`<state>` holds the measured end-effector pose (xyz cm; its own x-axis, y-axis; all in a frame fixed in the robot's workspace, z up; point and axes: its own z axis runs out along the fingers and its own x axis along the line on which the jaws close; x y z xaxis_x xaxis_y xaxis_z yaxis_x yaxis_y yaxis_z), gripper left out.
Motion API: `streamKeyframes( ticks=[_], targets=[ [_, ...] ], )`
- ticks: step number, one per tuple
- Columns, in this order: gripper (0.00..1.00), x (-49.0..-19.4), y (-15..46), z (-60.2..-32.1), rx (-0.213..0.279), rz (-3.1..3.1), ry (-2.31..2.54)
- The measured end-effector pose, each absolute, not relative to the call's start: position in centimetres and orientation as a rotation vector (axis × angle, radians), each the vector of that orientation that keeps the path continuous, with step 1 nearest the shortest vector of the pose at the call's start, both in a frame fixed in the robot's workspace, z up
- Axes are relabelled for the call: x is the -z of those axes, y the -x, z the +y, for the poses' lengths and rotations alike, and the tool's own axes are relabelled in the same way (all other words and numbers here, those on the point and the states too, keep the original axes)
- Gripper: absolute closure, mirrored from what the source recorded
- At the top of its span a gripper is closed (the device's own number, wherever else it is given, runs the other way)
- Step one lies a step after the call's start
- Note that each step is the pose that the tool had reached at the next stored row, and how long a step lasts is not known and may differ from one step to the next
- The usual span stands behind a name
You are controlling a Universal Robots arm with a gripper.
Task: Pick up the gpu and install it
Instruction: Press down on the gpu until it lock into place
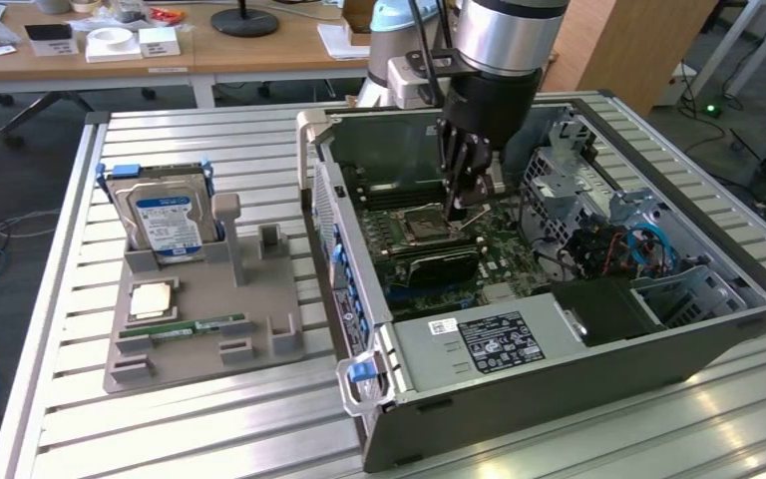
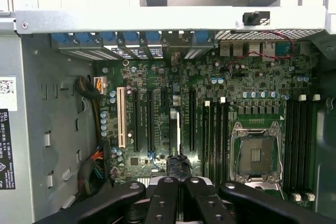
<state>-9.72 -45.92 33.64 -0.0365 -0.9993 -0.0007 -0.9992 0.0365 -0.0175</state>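
Gpu stands on edge inside the open computer case in the exterior view, a dark card upright on the motherboard just in front of the empty CPU socket. The arm reaches down into the case from above, and the gripper hangs over the board close above the card's end toward the exterior view's right. To the exterior view's left of the case, a grey holder rests on the slatted table, carrying a silver hard drive with a blue label and a narrow green RAM stick.

From the wrist view, the gpu shows edge-on as a thin black strip sitting along an expansion slot, between the other long slots and the memory slots, with the CPU socket beyond those. The gripper has its black fingers pressed tight together, their tips meeting right at the card's near end. They are closed on nothing and do not pinch the card's edge. A row of blue tabs lines the case wall at the slots' far end.
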Motion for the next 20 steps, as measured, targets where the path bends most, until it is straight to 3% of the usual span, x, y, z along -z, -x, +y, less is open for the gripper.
streamKeyframes(
  ticks=[20],
  targets=[
    [0.89,-32.1,10.1,-45.9,0.019,2.257,2.167]
  ],
)
